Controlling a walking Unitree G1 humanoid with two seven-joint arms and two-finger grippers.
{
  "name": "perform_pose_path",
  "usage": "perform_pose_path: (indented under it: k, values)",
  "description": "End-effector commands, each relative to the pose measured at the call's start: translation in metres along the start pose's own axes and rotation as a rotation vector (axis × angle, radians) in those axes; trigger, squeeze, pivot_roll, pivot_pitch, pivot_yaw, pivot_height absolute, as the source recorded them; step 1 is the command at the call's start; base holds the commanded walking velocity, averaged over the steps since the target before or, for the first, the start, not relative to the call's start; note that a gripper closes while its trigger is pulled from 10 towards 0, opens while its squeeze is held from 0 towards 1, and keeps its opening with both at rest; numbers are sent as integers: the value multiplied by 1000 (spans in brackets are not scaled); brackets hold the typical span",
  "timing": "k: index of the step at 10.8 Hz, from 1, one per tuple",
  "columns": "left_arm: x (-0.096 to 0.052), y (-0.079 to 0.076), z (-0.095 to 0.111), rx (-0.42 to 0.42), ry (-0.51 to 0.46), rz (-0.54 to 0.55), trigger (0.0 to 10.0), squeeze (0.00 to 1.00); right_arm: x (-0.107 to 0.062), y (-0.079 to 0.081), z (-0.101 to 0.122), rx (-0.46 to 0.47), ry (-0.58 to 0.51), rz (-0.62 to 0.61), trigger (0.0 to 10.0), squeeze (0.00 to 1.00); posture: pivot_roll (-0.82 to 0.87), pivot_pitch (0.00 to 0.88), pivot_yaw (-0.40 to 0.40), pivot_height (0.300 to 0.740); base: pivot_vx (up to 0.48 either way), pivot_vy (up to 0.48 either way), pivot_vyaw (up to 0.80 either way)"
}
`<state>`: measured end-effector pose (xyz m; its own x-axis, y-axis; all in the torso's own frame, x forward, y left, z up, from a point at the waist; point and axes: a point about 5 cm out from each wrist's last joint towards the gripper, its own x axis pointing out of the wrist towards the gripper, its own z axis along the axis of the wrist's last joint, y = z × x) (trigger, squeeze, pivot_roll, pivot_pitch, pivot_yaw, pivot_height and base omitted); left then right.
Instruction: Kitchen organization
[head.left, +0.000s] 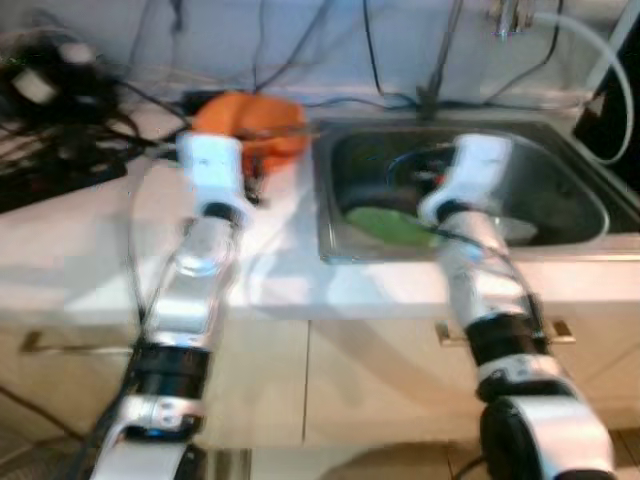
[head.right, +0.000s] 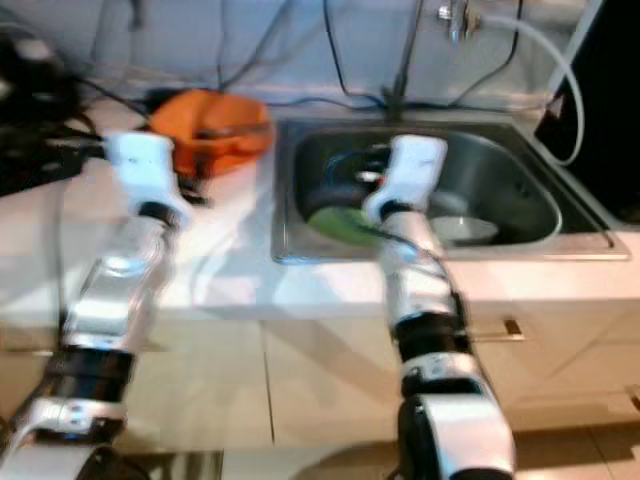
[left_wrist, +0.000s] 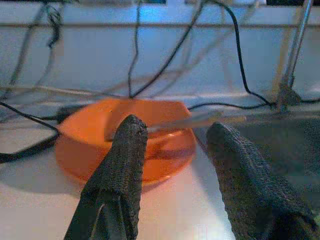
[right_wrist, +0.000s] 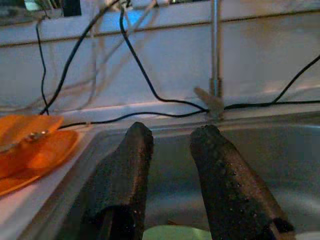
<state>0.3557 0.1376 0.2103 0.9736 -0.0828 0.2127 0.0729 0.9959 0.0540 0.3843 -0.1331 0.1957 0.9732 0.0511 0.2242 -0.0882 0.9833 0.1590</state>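
Note:
An orange bowl (head.left: 252, 122) stands on the white counter just left of the steel sink (head.left: 330, 215), on an orange plate (left_wrist: 75, 162), with a metal utensil (left_wrist: 192, 121) lying across it. My left gripper (left_wrist: 172, 142) hovers open in front of the bowl with nothing between its fingers. Over the left half of the sink, my right gripper (right_wrist: 170, 142) is open and empty. In the basin lie a green plate (head.left: 385, 225), a dark item (head.left: 400, 178) and a pale dish (head.left: 515, 228).
Black cables (head.left: 60, 110) and dark devices crowd the counter's back left. A tap (head.left: 505, 15) with a white hose (head.left: 590, 35) rises behind the sink. Bare counter (head.left: 90, 240) lies left of my left arm. Cupboard fronts with handles (head.left: 555, 330) are below.

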Motion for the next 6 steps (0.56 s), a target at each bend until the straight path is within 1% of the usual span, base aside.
perform_pose_path:
  k: [1,6]
  values:
    - [0,8,2,16,-3,19,10000,0,0,10,-4,0,16,27,10000,0,243,27,-24,740,304,0,0]
    - [-2,5,7,10,-15,7,10000,0,0,9,-4,10,13,17,10000,0,245,35,-26,740,280,0,0]
